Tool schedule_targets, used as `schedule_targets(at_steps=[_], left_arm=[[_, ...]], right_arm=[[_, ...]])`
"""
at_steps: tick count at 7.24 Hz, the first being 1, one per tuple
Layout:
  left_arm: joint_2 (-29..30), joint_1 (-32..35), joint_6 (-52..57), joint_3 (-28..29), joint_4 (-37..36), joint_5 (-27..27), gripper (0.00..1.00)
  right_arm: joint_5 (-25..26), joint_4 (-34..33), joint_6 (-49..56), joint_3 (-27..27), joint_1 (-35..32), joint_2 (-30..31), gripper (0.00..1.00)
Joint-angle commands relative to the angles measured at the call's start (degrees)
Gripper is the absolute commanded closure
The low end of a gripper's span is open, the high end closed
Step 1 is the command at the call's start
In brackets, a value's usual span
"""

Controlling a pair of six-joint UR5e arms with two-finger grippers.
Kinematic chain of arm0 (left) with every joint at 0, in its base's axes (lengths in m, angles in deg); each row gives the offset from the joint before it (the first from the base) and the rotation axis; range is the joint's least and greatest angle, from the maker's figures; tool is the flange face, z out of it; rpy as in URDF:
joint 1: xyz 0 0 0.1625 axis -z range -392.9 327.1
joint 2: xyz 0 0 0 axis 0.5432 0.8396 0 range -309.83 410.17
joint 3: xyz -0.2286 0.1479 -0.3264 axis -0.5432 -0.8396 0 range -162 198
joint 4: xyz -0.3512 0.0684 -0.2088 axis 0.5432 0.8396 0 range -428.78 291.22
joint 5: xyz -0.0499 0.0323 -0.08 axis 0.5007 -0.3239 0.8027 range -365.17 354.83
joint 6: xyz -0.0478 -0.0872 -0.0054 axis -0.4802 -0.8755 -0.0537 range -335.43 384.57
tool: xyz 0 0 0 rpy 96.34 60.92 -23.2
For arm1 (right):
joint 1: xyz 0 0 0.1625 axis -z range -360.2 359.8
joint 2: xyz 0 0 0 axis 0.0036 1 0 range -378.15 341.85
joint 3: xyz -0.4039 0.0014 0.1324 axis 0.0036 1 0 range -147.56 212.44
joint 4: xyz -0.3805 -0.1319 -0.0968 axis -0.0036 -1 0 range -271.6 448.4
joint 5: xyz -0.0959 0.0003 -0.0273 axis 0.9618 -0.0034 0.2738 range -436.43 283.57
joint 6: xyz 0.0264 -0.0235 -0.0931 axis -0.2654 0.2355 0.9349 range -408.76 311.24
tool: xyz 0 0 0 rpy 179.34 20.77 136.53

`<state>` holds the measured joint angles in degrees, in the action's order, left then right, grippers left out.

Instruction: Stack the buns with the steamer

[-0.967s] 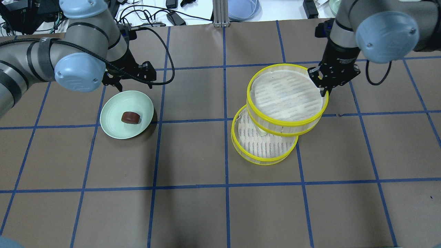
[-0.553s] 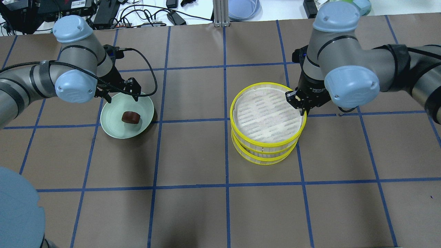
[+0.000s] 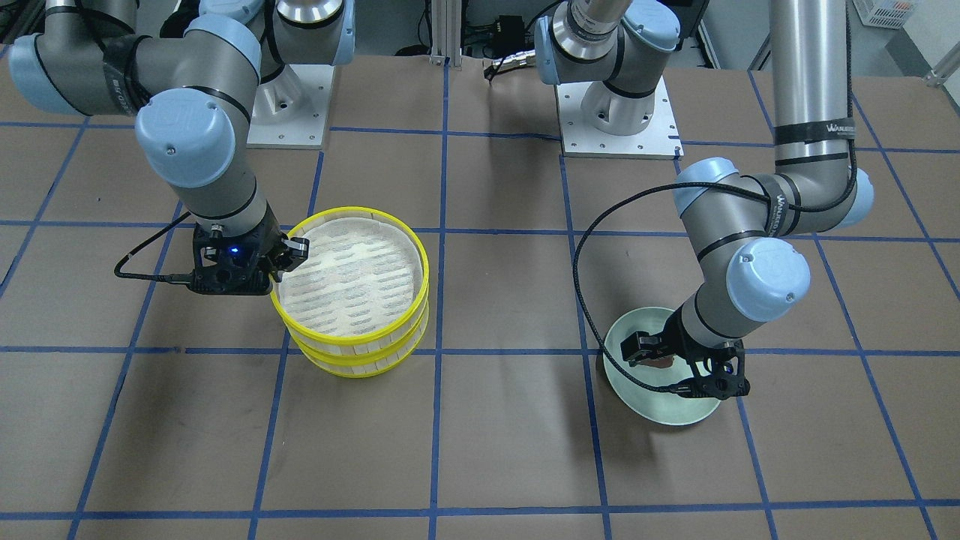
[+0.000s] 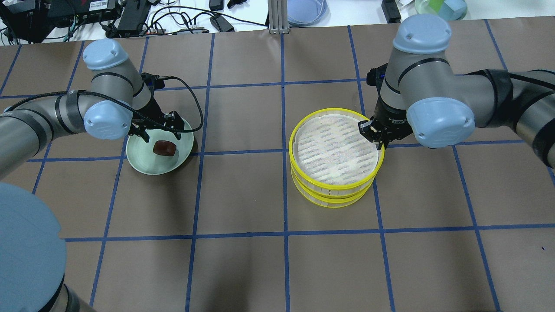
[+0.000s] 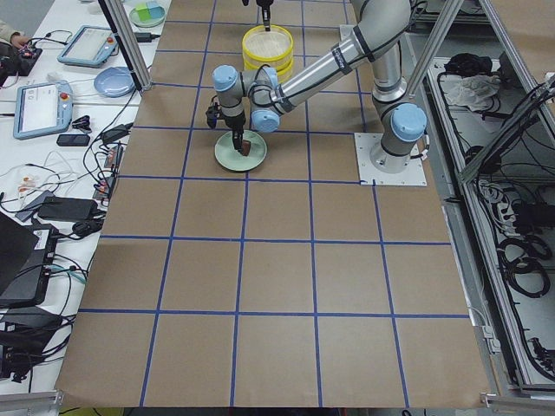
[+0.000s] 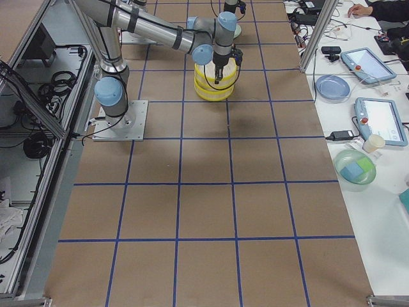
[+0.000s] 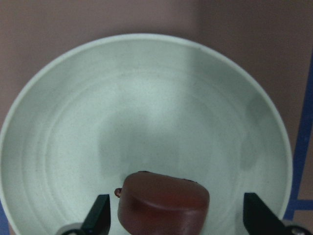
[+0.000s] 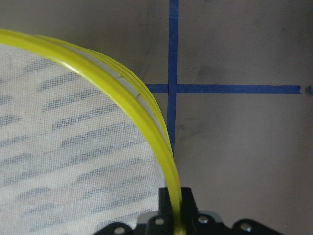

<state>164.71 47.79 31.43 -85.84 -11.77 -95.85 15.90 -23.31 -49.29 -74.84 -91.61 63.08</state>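
Note:
A dark reddish-brown bun (image 4: 164,147) lies on a pale green plate (image 4: 143,167). My left gripper (image 4: 160,134) is open low over the plate. In the left wrist view its fingertips (image 7: 100,213) stand on either side of the bun (image 7: 164,203) without touching it. Two yellow-rimmed steamer trays (image 4: 334,145) stand stacked at centre right, the top one empty with a white liner. My right gripper (image 4: 376,138) is shut on the top tray's rim (image 8: 122,88). The cream-white bun is out of view.
Blue tape lines grid the brown table (image 4: 243,195). Cables, a blue dish (image 4: 305,11) and devices lie beyond the far edge. The front-facing view shows both arm bases (image 3: 615,112) behind the steamer (image 3: 349,277) and the plate (image 3: 660,409).
My right gripper carried the upper tray left and down onto the lower one, so they now stack in line. My left gripper came down from behind the plate to straddle the brown bun.

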Motion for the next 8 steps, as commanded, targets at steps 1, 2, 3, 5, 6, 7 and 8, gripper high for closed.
schedule_targets(at_steps=[1,2,3,5,6,7,8], left_arm=[[0.6,0.0,0.1,-1.5,0.0,-0.1,0.14],[0.7,0.0,0.0,-1.5,0.0,-0.2,0.22],[0.8,0.0,0.1,-1.2,-0.2,-0.2,0.42],[0.9,0.0,0.1,-0.7,-0.3,-0.1,0.75],[0.9,0.0,0.8,-0.4,-2.0,-0.2,0.86],[0.3,0.0,1.1,0.0,-2.7,-0.2,0.97],[-0.8,0.1,1.1,0.8,-2.9,-0.3,1.0]], right_arm=[[0.1,-0.4,0.2,-1.0,0.0,-0.2,1.0],[0.4,-1.5,0.3,-1.4,0.0,-0.3,1.0],[0.3,-1.5,0.2,-1.4,0.0,-0.4,1.0],[0.3,-1.6,0.2,-1.4,0.2,-0.7,1.0],[0.2,-1.7,0.2,-1.4,0.2,-0.9,1.0],[0.3,-1.9,0.2,-1.4,0.2,-1.3,1.0],[0.3,-1.9,0.2,-1.5,0.2,-1.4,1.0]])
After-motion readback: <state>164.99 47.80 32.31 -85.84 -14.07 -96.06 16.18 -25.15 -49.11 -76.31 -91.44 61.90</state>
